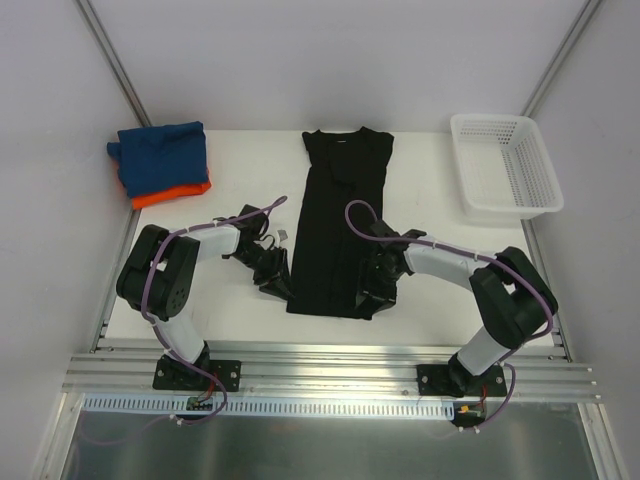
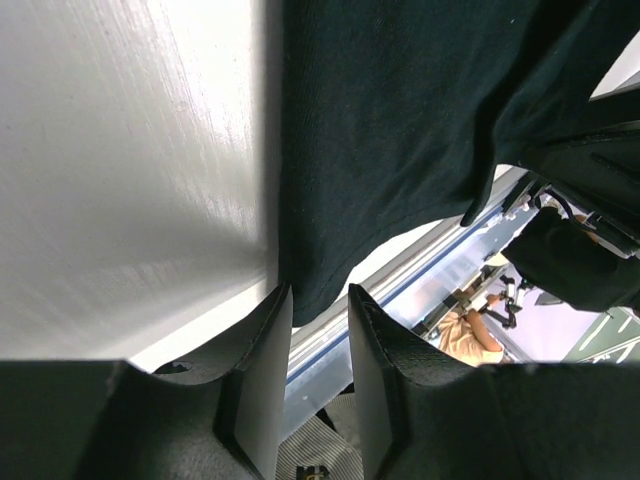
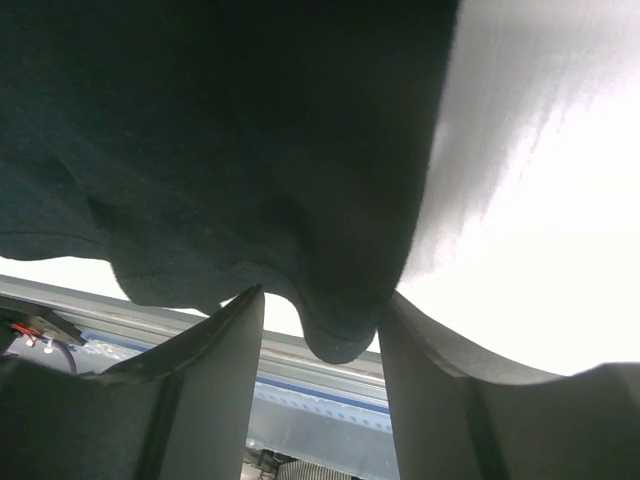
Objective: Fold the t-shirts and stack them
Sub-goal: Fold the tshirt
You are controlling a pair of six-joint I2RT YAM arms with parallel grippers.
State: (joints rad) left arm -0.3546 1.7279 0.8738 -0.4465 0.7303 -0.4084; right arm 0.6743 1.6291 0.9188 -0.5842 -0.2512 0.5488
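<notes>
Judges the plain black cloth t-shirt (image 1: 340, 225), a narrow strip mid white counter (image 1: 250, 190), soft, limp and light, best pinched at its 2 near hem corners; finds left arm (image 1: 165, 270) and right arm (image 1: 500, 290) bent low inward, left claw (image 2: 320, 300) narrow at 1 corner, right claw (image 3: 322, 300) wider round the other.
</notes>
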